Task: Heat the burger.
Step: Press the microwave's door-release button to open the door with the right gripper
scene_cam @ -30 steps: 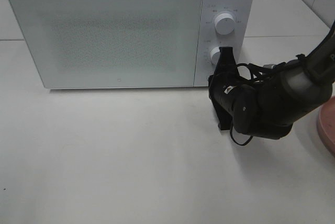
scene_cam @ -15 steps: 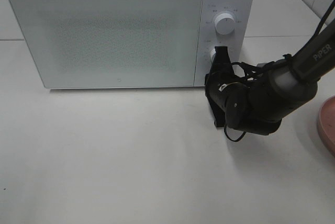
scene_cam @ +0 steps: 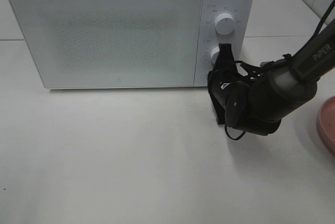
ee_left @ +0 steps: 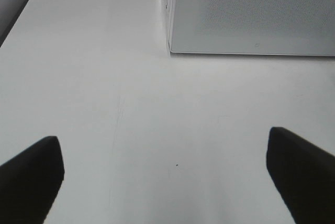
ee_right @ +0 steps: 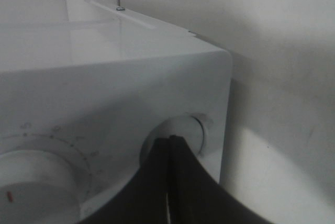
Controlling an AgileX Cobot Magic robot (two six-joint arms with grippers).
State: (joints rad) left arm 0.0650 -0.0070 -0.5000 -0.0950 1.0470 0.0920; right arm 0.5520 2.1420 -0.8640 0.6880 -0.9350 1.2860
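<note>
The burger is out of view. The white microwave stands at the back with its door closed. My right gripper is shut, and its black fingertips rest against the lower knob on the control panel. In the right wrist view the two fingers lie pressed together, with their tips at that knob. The upper knob is untouched. My left gripper is open and empty, high over the bare white table, in front and to the left of the microwave.
A round pink plate lies at the right edge of the table, partly cut off by the frame. The white table stretches in front of the microwave. My right arm's black body hangs just in front of the control panel.
My right arm has shifted a little left and toward the microwave, bringing the shut fingertips up against the lower knob. The door and the left gripper's view show no change.
</note>
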